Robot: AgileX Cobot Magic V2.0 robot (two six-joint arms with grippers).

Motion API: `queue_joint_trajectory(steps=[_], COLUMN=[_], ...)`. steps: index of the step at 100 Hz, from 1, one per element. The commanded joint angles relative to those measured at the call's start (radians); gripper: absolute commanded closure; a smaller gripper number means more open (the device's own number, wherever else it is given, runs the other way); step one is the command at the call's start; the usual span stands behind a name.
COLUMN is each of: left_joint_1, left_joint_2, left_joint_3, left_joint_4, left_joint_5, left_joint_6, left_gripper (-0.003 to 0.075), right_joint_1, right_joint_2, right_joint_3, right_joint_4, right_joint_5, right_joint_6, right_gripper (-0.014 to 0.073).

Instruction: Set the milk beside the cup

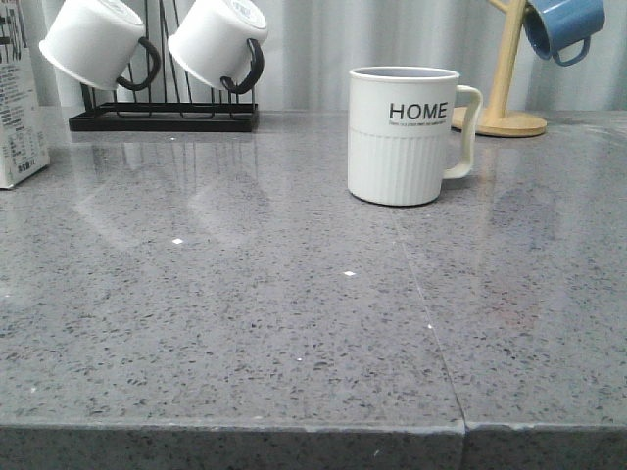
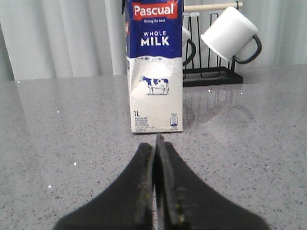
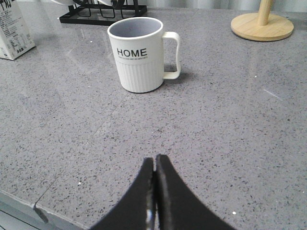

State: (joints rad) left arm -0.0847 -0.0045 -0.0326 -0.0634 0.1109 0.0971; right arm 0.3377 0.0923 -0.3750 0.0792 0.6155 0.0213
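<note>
The milk carton, white with a dark blue "WHOLE MILK" band and a cow picture, stands upright on the grey counter. In the front view only its side shows at the far left edge; it also shows in the right wrist view. The white "HOME" cup stands upright mid-counter, handle to the right, well apart from the milk; it also shows in the right wrist view. My left gripper is shut and empty, a short way in front of the carton. My right gripper is shut and empty, in front of the cup.
A black rack with two white black-handled mugs stands at the back left, behind the milk. A wooden mug stand with a blue mug stands at the back right. The counter's front edge is close.
</note>
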Motion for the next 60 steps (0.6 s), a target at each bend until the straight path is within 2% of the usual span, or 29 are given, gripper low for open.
queue_joint_trajectory(steps=[1,25,45,50,55,60], left_joint_1=[0.004,0.004,0.004,0.004,0.004,0.004], left_joint_2=[-0.015,0.191,0.448,0.503,0.556,0.603], left_joint_3=[-0.1,-0.341,-0.483,-0.506,-0.525,-0.537], left_joint_4=[-0.006,-0.006,-0.006,-0.006,-0.006,-0.006], left_joint_5=[0.007,0.236,0.254,0.239,0.211,0.175], left_joint_6=[0.0,0.0,0.0,0.0,0.0,0.0], left_gripper=[0.0741,0.0741,0.0734,0.0699,0.0627,0.0497], right_joint_1=[-0.004,-0.004,-0.004,-0.004,-0.004,-0.004], right_joint_2=[0.012,0.012,0.012,0.012,0.012,0.012], right_joint_3=[-0.025,-0.025,-0.025,-0.025,-0.025,-0.025], right_joint_4=[-0.003,-0.003,-0.003,-0.003,-0.003,-0.003], right_joint_5=[-0.062,-0.062,-0.062,-0.062,-0.062,-0.062], right_joint_6=[-0.004,-0.004,-0.004,-0.004,-0.004,-0.004], right_gripper=[0.0659,0.0659,0.0659,0.0659,0.0659,0.0659])
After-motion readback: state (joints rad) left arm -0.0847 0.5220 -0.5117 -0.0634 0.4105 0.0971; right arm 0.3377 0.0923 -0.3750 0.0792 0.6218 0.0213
